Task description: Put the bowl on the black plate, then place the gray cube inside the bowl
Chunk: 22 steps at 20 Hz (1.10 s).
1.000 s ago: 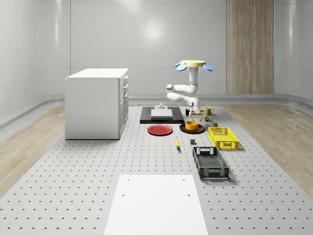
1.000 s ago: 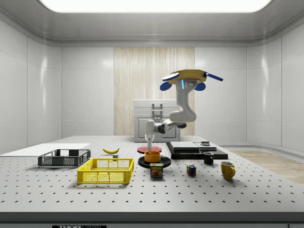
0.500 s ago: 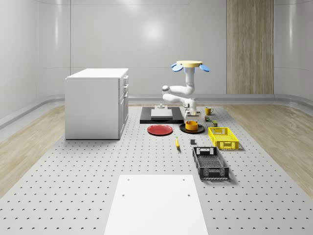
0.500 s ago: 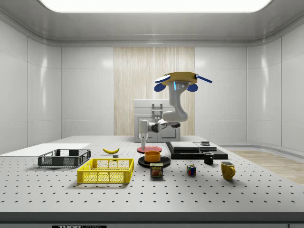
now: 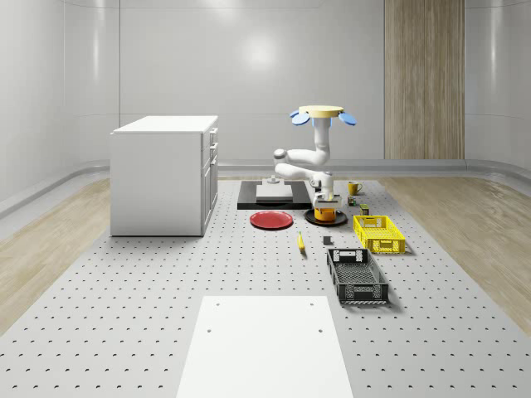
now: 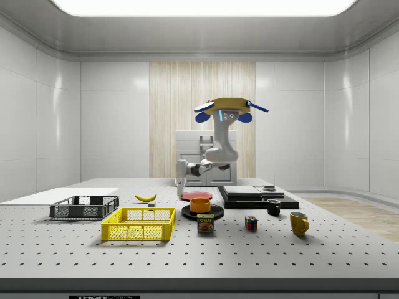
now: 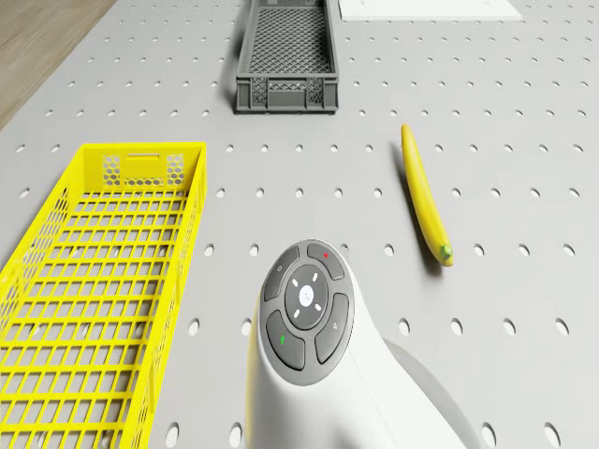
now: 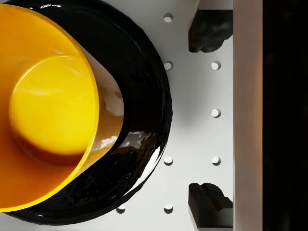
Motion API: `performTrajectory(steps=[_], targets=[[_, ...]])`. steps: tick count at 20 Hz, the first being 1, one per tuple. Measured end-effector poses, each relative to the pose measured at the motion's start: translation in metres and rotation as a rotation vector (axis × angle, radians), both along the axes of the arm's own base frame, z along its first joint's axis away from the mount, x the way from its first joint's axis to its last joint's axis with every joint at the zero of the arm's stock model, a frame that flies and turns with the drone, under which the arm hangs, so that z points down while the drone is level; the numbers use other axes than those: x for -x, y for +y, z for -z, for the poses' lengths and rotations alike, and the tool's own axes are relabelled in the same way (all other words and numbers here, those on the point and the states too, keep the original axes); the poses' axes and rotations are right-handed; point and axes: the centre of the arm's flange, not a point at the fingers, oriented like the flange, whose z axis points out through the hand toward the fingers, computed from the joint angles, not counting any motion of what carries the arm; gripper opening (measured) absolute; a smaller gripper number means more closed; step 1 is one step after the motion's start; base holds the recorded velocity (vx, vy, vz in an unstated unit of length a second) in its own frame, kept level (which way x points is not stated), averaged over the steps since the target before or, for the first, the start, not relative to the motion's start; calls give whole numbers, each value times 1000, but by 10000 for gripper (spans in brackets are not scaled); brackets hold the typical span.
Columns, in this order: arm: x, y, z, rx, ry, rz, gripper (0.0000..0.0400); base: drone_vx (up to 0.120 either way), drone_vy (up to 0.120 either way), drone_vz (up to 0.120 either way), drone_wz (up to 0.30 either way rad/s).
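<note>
Since the bowl (image 8: 53, 106) is seated on the black plate (image 8: 144, 96), the released gripper (image 8: 209, 115) is freed; the gray cube must be located next.

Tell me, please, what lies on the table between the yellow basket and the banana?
The gray cube: in the drone view it is hidden on the stretch of perforated table between the yellow basket and the banana, as the arm's wrist hangs above it.
</note>
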Motion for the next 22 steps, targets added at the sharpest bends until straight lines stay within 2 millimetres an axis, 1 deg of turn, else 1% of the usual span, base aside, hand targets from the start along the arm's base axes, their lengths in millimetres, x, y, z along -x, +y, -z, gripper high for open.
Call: performTrajectory(steps=[1,3,10,15,17,18,22], targets=[[0,0,0,0,0,0,400,120,-80,0,0],[0,0,0,0,0,0,400,120,0,-40,0],[0,0,0,0,0,0,400,120,0,-120,0],[0,0,0,0,0,0,400,120,-8,0,0],[0,0,0,0,0,0,400,120,-120,0,0],[0,0,0,0,0,0,400,120,-40,0,0],[0,0,0,0,0,0,400,120,-10,-100,0]])
